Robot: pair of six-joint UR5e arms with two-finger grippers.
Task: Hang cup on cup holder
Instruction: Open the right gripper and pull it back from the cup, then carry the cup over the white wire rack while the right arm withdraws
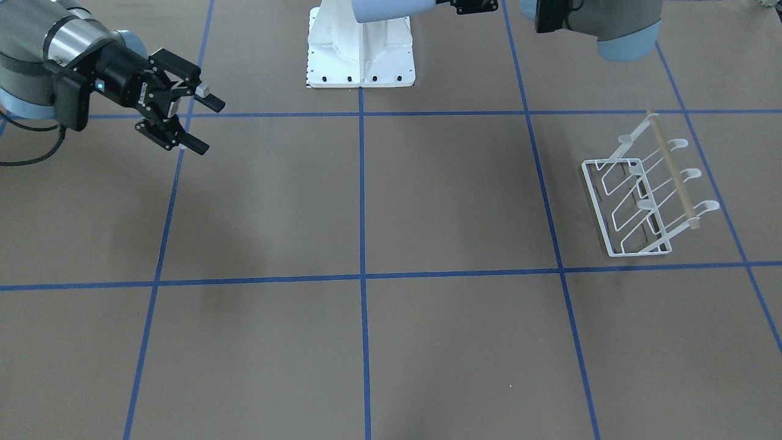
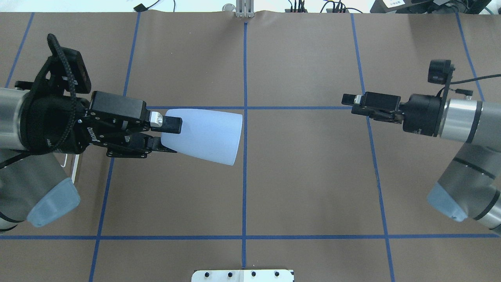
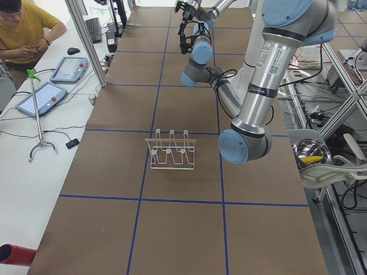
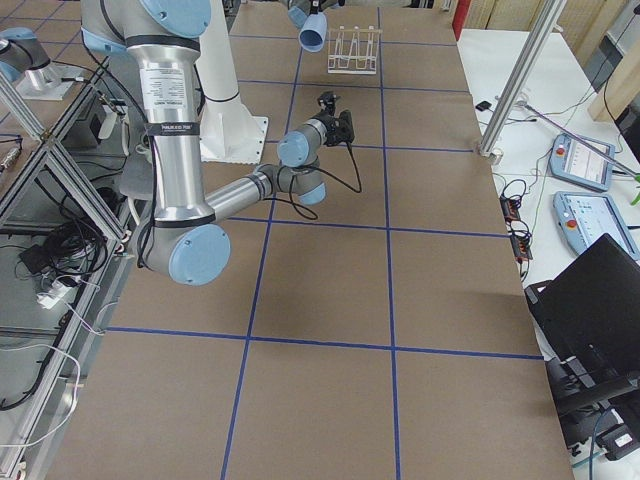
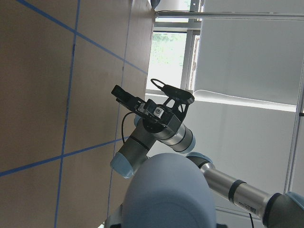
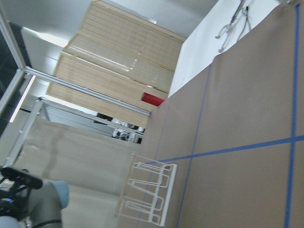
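The cup (image 2: 207,135) is light blue and lies level above the table, its wide mouth toward the right in the overhead view. My left gripper (image 2: 175,137) is shut on its narrow end. In the left wrist view the cup (image 5: 166,192) fills the bottom. The cup holder (image 1: 647,189), a white wire rack with a wooden rod and white pegs, stands on the table at the robot's left with nothing on its pegs; it also shows in the left side view (image 3: 171,150). In the overhead view my left arm hides most of it. My right gripper (image 1: 212,127) hovers open and holds nothing, far from both.
The white robot base (image 1: 360,55) sits at the table's near edge by the robot. Blue tape lines cross the brown table top (image 1: 452,195). A person (image 3: 23,28) sits beyond the table's far side with tablets (image 3: 40,97) on a white bench.
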